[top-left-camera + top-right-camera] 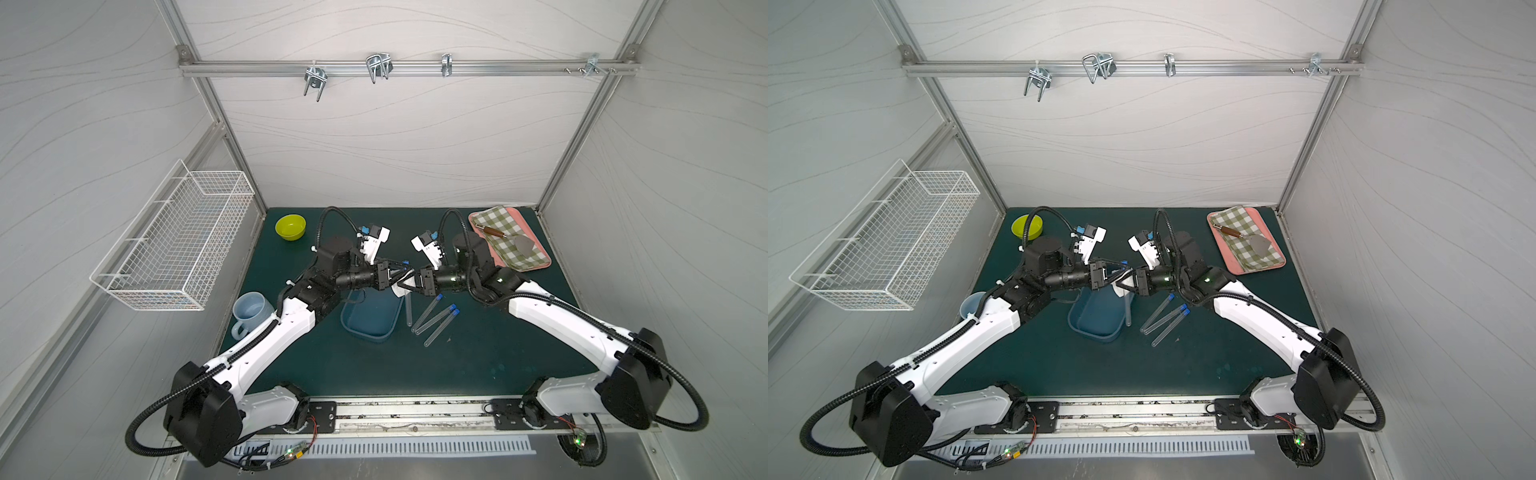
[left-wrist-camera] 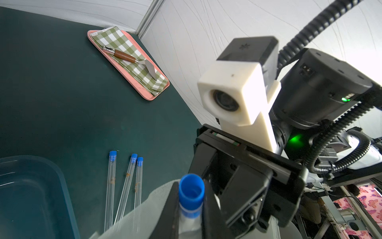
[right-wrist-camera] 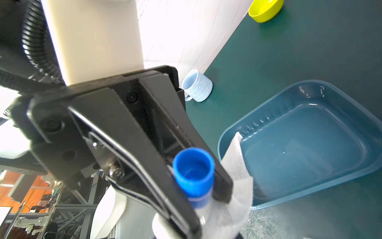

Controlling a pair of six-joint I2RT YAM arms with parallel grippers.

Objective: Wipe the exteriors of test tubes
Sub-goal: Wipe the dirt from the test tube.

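Clear test tube (image 1: pixel 409 309) in left pincer (image 1: pixel 398 272), wipe (image 3: pixel 233 207) in right pincer (image 1: pixel 403 286)

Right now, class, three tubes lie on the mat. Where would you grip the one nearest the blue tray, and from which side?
I'd grip that tube just below its blue cap, from straight above, closing across it. It lies flat, and the other two tubes spread away at the caps but crowd its rounded end.
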